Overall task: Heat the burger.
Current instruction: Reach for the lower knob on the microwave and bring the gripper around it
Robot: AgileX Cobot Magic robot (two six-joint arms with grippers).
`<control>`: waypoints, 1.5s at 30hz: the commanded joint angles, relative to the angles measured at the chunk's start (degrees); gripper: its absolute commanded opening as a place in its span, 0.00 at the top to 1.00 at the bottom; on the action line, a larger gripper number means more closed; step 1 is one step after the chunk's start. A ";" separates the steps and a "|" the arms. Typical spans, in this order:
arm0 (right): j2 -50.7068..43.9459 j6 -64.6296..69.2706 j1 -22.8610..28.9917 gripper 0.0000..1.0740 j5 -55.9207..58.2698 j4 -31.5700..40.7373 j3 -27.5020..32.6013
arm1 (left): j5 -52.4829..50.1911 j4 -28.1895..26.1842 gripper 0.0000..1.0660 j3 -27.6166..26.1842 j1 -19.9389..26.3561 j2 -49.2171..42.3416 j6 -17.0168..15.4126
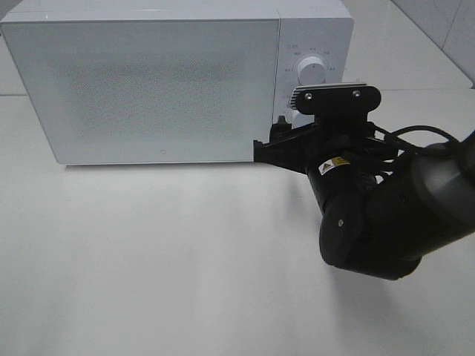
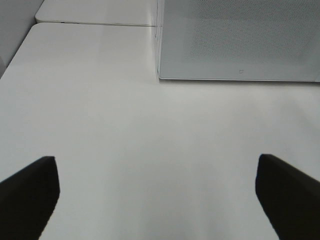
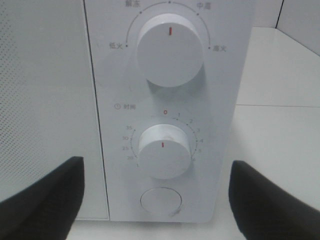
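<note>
Bright, even light from above flattens the white worktop (image 1: 148, 259) and the microwave (image 1: 148, 89) into near-matching tones. A soft shadow lies under the microwave's front edge. In the wrist views the left claw (image 2: 156, 165) and right claw (image 3: 156, 165) are featureless black with blurred edges. The print around the dial (image 3: 164, 150) looks slightly soft, possibly out of focus.

This looks like a robotics lab or test bench rather than a lived-in kitchen. A boxy white microwave oven (image 1: 148, 81) with a speckled door stands on a plain matt white tabletop (image 1: 148, 259), and a bulky black robot arm (image 1: 415, 215) reaches in over it. Pale glossy tiles (image 1: 438, 30) show beyond the table's edge, and the labels printed around the oven's round white upper dial (image 3: 169, 50) are Chinese characters.
</note>
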 commanded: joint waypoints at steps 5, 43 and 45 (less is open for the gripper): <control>2.46 -0.40 -3.09 0.29 -2.64 -3.38 -3.21 | -0.29 0.00 0.06 0.17 0.06 -1.03 0.06; 10.31 1.15 -7.62 0.29 -0.52 -7.22 -10.89 | -0.29 0.29 0.06 0.17 0.06 -1.03 0.06; 10.31 1.09 -7.62 0.29 -0.52 -7.22 -10.89 | -0.29 0.34 0.06 0.17 0.06 -1.03 0.06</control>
